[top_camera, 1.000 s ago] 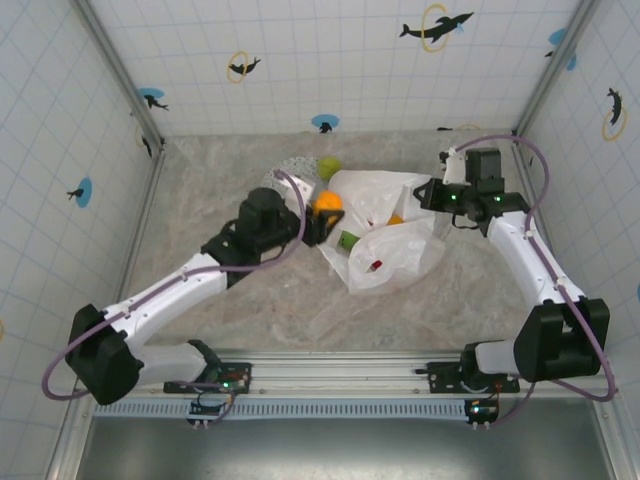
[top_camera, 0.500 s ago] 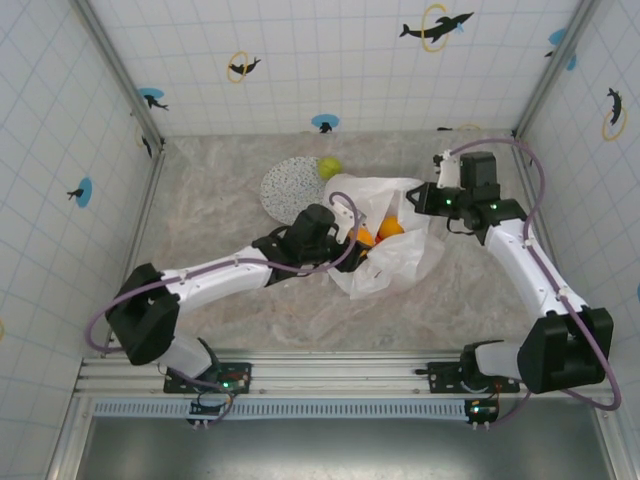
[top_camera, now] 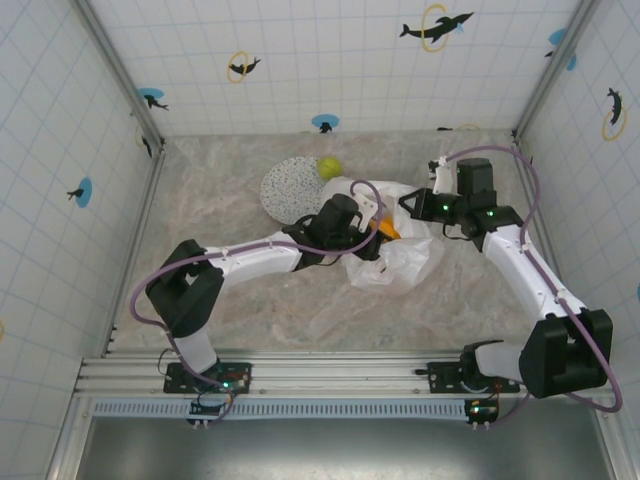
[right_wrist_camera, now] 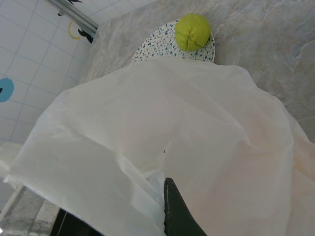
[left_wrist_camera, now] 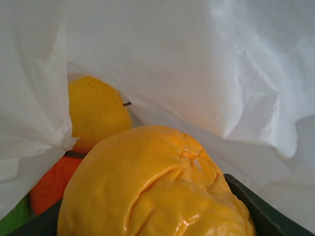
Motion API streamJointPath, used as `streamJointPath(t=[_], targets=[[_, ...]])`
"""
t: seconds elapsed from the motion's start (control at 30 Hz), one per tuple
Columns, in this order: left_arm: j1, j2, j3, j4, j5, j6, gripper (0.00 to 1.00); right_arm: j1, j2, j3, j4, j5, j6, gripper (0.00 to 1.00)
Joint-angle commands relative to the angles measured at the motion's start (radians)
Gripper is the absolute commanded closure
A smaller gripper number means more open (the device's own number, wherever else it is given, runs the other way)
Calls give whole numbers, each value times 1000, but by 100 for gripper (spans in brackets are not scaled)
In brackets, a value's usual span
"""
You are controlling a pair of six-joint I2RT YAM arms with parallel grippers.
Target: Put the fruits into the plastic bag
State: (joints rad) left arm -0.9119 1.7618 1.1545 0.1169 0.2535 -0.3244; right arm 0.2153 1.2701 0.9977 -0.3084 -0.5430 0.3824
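A second ago the left jaws were beside the plastic bag point(top_camera: 405, 262); now they are inside its mouth, squeezing a big yellow fruit point(left_wrist_camera: 152, 187). The bag looks more bunched up. The right jaws are shut tight on the bag's top edge, holding it up. Inside lie a second yellow fruit point(left_wrist_camera: 96, 113) and an orange fruit point(left_wrist_camera: 51, 189). One green fruit point(top_camera: 329, 167) sits on the speckled plate point(top_camera: 288, 188) on the desk point(top_camera: 220, 200), just behind the bag.
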Motion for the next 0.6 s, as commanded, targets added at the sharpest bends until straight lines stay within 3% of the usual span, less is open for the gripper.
streamJointPath(t=[0.0,0.2,0.57], targets=[[-3,-33,11,106,-39,-66,57,2,-18,-14,7,-2,-18,100],[10,-102,-41,218,-2,-138,56,4,1,-7,-6,5,-27,100],[7,-46,-56,155,19,-87,56,5,6,15,-5,1,-28,100]])
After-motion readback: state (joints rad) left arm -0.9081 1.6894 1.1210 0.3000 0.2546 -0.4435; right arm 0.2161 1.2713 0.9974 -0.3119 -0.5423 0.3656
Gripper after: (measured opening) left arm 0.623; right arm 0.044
